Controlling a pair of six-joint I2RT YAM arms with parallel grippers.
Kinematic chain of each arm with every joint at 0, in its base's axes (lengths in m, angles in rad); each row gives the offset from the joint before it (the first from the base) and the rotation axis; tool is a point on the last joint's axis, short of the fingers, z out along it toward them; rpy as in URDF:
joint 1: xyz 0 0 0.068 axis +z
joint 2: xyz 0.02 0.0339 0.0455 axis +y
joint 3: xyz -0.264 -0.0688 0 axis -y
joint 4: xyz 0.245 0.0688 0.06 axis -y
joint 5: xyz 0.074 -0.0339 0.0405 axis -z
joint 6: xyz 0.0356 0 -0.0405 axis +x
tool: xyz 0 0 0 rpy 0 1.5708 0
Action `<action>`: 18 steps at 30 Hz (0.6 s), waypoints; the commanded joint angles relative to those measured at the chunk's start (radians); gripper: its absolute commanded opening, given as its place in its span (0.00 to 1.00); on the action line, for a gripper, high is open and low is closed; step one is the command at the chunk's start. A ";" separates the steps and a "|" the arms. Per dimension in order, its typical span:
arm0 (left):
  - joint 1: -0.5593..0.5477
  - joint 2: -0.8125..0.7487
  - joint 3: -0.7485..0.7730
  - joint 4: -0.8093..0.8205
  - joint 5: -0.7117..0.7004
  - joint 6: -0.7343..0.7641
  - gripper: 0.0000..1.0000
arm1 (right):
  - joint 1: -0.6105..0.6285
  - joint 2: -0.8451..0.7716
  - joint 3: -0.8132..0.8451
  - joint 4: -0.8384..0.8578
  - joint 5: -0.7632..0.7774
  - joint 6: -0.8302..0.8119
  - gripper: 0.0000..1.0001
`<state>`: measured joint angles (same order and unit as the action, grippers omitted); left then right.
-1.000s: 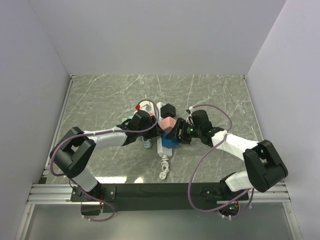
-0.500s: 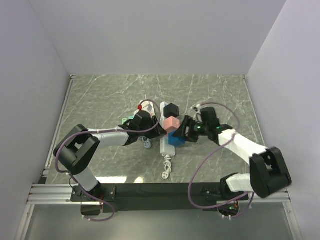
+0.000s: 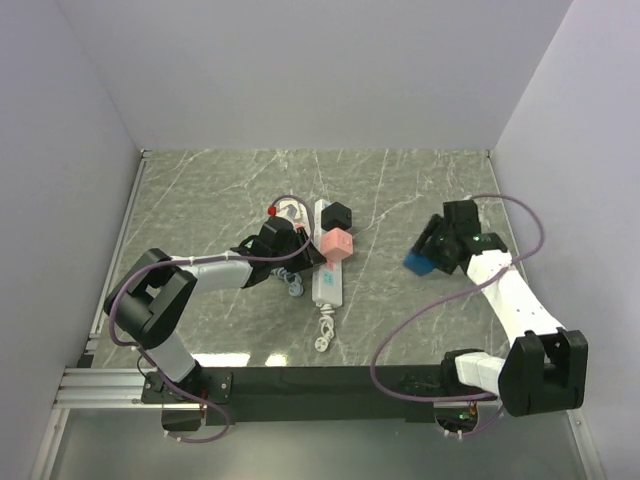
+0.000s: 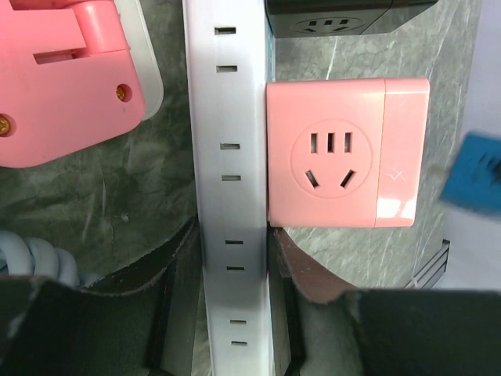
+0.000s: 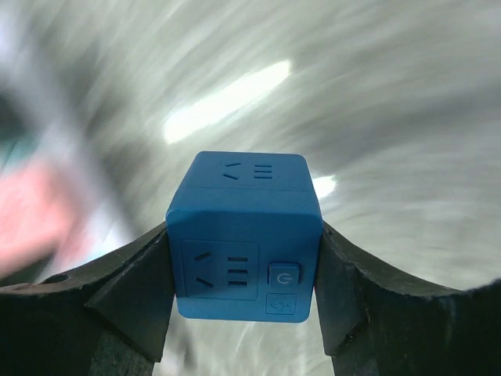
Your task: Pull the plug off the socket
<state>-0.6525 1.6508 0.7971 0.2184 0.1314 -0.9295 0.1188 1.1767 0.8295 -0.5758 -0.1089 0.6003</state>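
Soft, even overhead light makes the top view bright and sharp, shadows faint. The left wrist view is crisp, its white power strip clearly exposed, the blue plug a smear at the right edge. The right wrist view shows that plug sharp against a motion-streaked background with glare patches

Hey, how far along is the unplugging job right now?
Done: the blue cube plug is off the white power strip and well to its right. In hand: the right gripper is shut on that plug, while the left gripper clamps the strip. Left: probably just setting the plug down; the pink adapter and black adapter sit against the strip.
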 commanded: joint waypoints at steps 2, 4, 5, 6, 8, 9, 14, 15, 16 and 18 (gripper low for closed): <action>0.008 -0.026 0.005 -0.142 -0.010 0.078 0.01 | -0.093 0.030 0.138 -0.186 0.579 0.124 0.00; 0.008 -0.042 0.014 -0.152 0.002 0.078 0.00 | -0.154 0.107 0.164 -0.226 0.768 0.148 0.00; 0.007 -0.055 0.014 -0.154 0.010 0.077 0.01 | -0.175 0.148 0.204 -0.258 0.814 0.171 0.00; 0.008 -0.063 0.016 -0.154 0.013 0.075 0.01 | -0.192 0.241 0.226 -0.341 0.868 0.208 0.00; 0.008 -0.088 0.017 -0.163 0.017 0.075 0.01 | -0.240 0.329 0.269 -0.389 0.925 0.308 0.00; 0.008 -0.095 0.017 -0.166 0.017 0.077 0.01 | -0.254 0.395 0.275 -0.406 0.920 0.329 0.00; 0.008 -0.146 0.044 -0.215 0.020 0.096 0.01 | -0.281 0.377 0.203 -0.343 0.861 0.355 0.00; 0.008 -0.157 0.042 -0.215 0.020 0.098 0.01 | -0.294 0.361 0.192 -0.331 0.856 0.352 0.00; 0.008 -0.166 0.036 -0.215 0.025 0.097 0.01 | -0.301 0.354 0.171 -0.325 0.848 0.346 0.00; 0.008 -0.186 0.030 -0.215 0.033 0.100 0.01 | -0.312 0.344 0.148 -0.322 0.830 0.345 0.00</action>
<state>-0.6483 1.5345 0.8028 0.0006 0.1410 -0.8463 -0.1722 1.5803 0.9920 -0.8894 0.6655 0.9020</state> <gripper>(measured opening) 0.381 0.684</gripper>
